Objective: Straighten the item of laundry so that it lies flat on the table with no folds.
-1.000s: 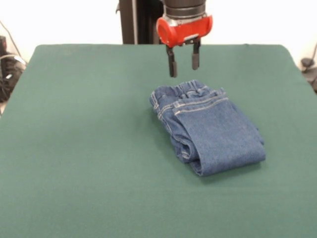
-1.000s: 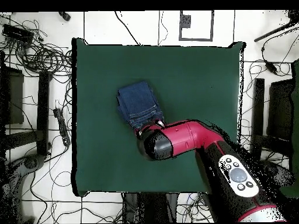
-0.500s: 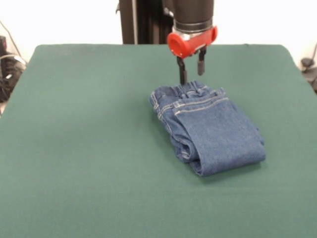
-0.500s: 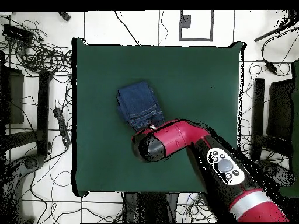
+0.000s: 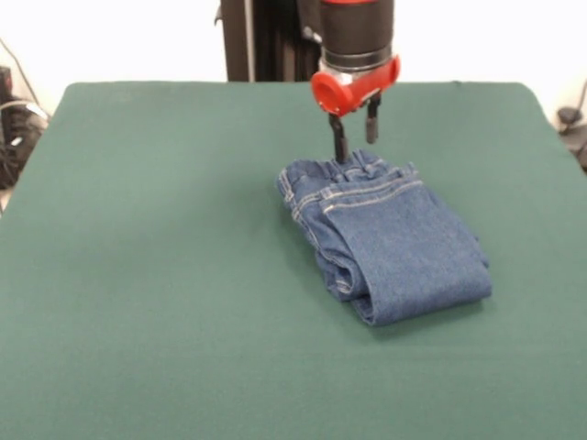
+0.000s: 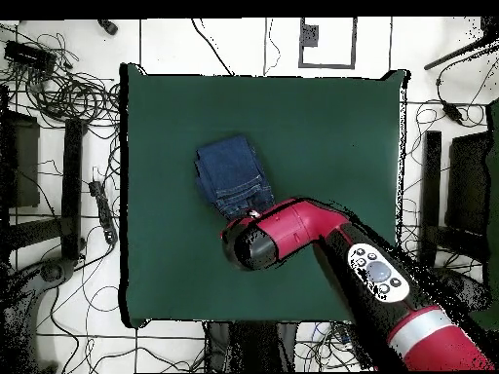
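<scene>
Green felt table (image 5: 138, 275) carries the folded jeans (image 5: 385, 240) right of its centre, long axis running from waistband toward the camera. Directly above that waistband's far edge hangs the gripper (image 5: 354, 137), fingers parted, grasping nothing.

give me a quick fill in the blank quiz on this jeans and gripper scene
1. The jeans lie ____ into a bundle, not spread flat.
2. The gripper hangs over the jeans' ____ end, the one with the elastic gathering.
3. The table is covered in cloth of a dark ____ colour.
4. The gripper's fingers are ____, with a gap between them.

Missing words: folded; waistband; green; open
</scene>
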Robot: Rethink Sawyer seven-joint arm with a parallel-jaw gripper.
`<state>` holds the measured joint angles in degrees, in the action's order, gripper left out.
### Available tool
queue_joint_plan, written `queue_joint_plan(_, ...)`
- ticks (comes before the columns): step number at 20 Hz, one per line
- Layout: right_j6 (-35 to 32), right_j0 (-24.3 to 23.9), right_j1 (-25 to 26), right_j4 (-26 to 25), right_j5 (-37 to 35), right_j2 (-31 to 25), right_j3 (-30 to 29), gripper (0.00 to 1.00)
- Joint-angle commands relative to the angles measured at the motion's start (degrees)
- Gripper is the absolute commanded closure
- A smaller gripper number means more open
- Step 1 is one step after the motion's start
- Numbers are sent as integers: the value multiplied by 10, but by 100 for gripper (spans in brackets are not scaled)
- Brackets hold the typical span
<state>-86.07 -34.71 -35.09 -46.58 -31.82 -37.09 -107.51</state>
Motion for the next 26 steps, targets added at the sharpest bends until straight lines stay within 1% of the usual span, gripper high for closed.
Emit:
queue_joint_plan(1,250,-33,6,-26,-79,-78,-5,0)
queue_joint_plan(7,270,-64,6,-35,-91,-97,-6,0)
queue_joint_plan(8,272,-64,6,-34,-95,-98,-1,0)
queue_joint_plan(11,270,-64,15,-51,-83,-88,4,0)
queue_joint_plan(13,263,-56,20,-62,-75,-78,11,0)
queue_joint_plan(14,252,-43,16,-62,-74,-76,14,0)
queue_joint_plan(16,246,-40,20,-72,-66,-69,16,0)
queue_joint_plan(18,215,-7,18,-72,-65,-65,26,0)
queue_joint_plan(22,189,7,22,-86,-51,-55,32,0)
queue_joint_plan(26,175,14,18,-81,-46,-53,32,0)
